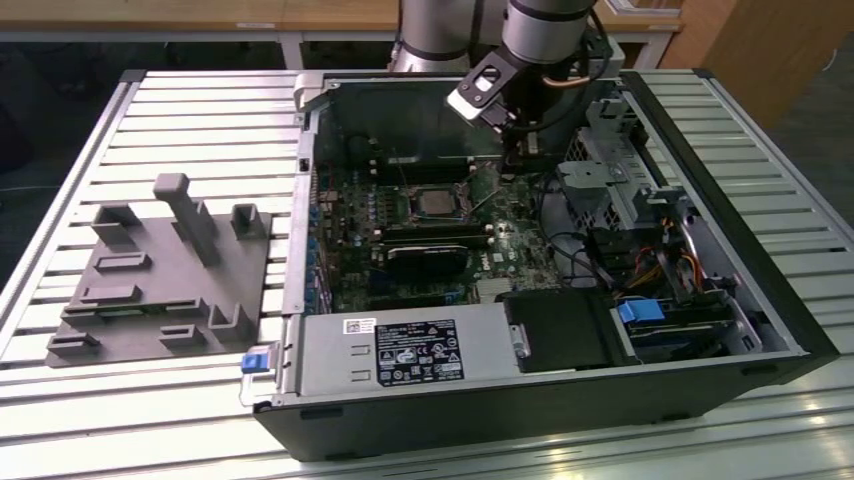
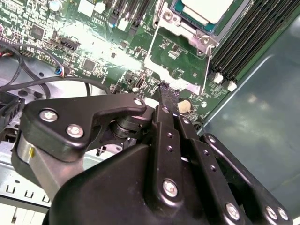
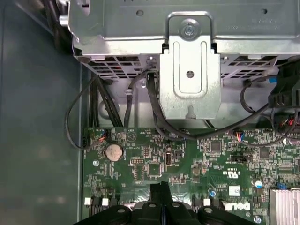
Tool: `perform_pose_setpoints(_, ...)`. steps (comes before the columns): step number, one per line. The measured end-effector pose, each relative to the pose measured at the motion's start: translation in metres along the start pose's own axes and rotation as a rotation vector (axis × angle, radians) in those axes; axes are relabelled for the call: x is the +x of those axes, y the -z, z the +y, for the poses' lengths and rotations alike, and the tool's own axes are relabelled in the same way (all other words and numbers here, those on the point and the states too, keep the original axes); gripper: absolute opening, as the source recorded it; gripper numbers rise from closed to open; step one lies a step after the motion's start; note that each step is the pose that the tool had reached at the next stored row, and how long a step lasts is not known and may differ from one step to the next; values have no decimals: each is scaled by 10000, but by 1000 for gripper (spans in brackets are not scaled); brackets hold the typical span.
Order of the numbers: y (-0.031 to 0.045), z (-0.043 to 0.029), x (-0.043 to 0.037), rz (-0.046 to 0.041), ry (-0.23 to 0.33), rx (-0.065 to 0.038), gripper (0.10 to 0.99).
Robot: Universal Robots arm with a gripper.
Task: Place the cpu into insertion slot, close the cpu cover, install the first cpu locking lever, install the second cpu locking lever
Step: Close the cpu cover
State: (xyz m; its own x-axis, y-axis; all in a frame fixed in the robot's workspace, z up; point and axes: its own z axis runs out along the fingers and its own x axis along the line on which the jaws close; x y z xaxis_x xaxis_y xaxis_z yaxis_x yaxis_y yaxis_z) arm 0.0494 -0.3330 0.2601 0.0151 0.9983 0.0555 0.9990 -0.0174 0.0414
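Cpu (image 2: 206, 8) seated; cover (image 2: 157, 65) open: thin, stiff, hinged, best pushed at free edge. Your end effector (image 2: 168, 93) clenched, empty.

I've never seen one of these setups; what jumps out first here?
The open computer case on the slatted table catches the eye first, with the black gripper hanging inside its far end. The silver cpu sits mid-board, and a grey block fixture lies at the exterior view's left.
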Motion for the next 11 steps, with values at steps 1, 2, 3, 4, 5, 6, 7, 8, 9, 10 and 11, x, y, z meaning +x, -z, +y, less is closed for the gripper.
perform_pose_setpoints(1,-1,10,1,-1,0,0,106)
perform_pose_setpoints(2,-3,22,1,0,-1,0,106)
perform_pose_setpoints(3,-6,35,2,0,-1,0,106)
perform_pose_setpoints(4,-10,47,3,1,-1,1,106)
perform_pose_setpoints(5,-15,57,4,2,0,2,106)
perform_pose_setpoints(6,-20,66,7,0,-1,3,106)
perform_pose_setpoints(7,-27,75,12,-3,0,6,106)
perform_pose_setpoints(8,-37,80,17,-1,0,9,106)
perform_pose_setpoints(9,-48,81,21,0,-1,12,106)
perform_pose_setpoints(10,-65,81,24,1,-2,15,106)
perform_pose_setpoints(11,-82,81,25,0,-2,18,106)
